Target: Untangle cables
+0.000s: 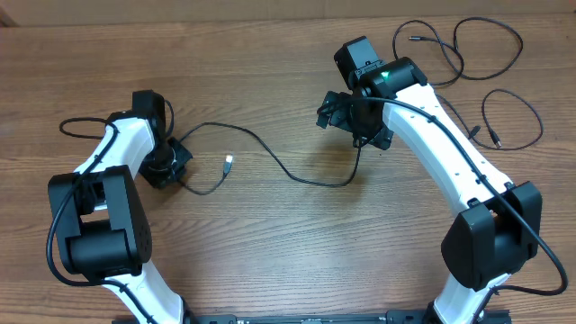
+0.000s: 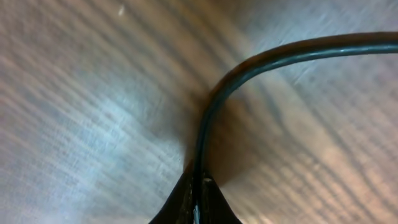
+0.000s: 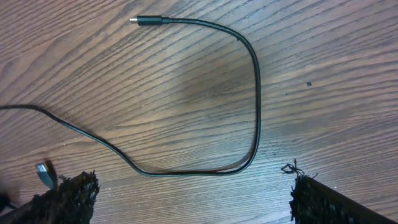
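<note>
White arms (image 1: 447, 151), black joints (image 1: 490, 241), seemingly frayed pads (image 3: 67, 198)

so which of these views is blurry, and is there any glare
Left wrist view: too close, the cable and the table are soft and smeared, with a pale sheen on the wood. Right wrist view: crisp grain, faint shadow inside the cable loop. Overhead: sharp, evenly lit, no glare.

The place reads as a robotics lab bench, not a home. A bare wood-grain table (image 1: 270, 261) fills the overhead view. Two white-and-black robot arms, the left arm (image 1: 117, 148) at 9 o'clock and the right arm (image 1: 441, 144) at 3 o'clock, rise from a black rail (image 1: 306, 319) at 6 o'clock. Thin black cables (image 3: 257, 106) lie loose at the centre and 1 o'clock.
</note>
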`<move>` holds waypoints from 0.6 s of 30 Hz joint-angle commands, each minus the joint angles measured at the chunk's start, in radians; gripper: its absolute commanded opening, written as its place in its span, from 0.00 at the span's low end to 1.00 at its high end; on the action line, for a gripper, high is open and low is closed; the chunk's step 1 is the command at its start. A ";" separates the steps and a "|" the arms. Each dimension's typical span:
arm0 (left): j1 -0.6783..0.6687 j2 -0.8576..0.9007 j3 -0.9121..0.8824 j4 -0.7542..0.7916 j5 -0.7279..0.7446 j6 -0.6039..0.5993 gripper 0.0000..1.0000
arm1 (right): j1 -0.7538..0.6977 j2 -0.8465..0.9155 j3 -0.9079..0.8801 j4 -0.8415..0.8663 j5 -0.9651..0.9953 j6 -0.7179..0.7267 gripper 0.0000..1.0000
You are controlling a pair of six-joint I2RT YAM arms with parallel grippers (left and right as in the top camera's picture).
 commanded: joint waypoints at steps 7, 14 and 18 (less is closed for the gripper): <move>-0.008 -0.100 -0.004 -0.092 0.083 0.075 0.04 | -0.003 0.006 0.006 0.005 -0.006 -0.004 1.00; -0.011 -0.272 -0.004 -0.128 0.217 0.139 0.04 | -0.003 0.006 0.006 -0.003 -0.006 -0.004 1.00; -0.027 -0.331 -0.004 -0.159 0.227 0.129 0.05 | -0.003 0.006 0.006 -0.004 -0.006 -0.003 1.00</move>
